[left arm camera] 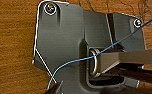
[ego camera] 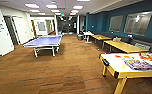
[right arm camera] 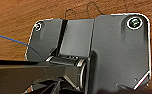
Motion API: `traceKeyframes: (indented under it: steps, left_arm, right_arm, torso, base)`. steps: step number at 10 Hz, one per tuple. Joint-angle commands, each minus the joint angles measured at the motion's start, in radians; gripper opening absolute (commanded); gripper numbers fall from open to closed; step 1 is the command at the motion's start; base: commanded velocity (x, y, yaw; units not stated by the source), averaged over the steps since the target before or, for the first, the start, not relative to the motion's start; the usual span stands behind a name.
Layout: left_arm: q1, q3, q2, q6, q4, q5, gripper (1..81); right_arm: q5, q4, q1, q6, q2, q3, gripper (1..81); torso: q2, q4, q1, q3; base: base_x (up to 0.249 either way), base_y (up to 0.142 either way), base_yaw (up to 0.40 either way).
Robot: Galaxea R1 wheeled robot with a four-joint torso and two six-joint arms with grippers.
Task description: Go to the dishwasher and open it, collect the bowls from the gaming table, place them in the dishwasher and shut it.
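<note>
Yellow-edged gaming table [ego camera: 122, 74] (right side) borders open brown carpet [ego camera: 67, 67].

Gaming table [ego camera: 122, 74]: smooth white top, yellow sides and legs, painted look. Floor [ego camera: 67, 70]: brown carpet, matt, finely textured. Ping-pong table [ego camera: 44, 41], far left: smooth blue top. Right wall [ego camera: 102, 21]: matt teal

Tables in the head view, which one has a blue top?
The table-tennis table at the left, standing alone on the brown carpet. The gaming table at the right has a white top and yellow sides; the wall tables are yellow.
</note>
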Motion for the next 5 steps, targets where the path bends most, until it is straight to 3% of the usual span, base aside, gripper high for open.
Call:
traceKeyframes:
  steps: [1, 5]
  left_arm:
    - [-0.041, -0.001, -0.004, 0.005, -0.004, 0.051, 81.1]
    - [-0.041, -0.001, -0.001, 0.007, -0.002, 0.052, 81.1]
  right_arm:
    - [-0.039, -0.010, 0.048, -0.003, 0.002, 0.004, 81.1]
    - [-0.039, -0.008, 0.050, -0.003, 0.002, 0.004, 81.1]
  torso:
    - [0.000, 0.000, 0.000, 0.000]
    - [0.000, 0.000, 0.000, 0.000]
  base:
    - [0.150, 0.000, 0.000]
    - [0.150, 0.000, 0.000]
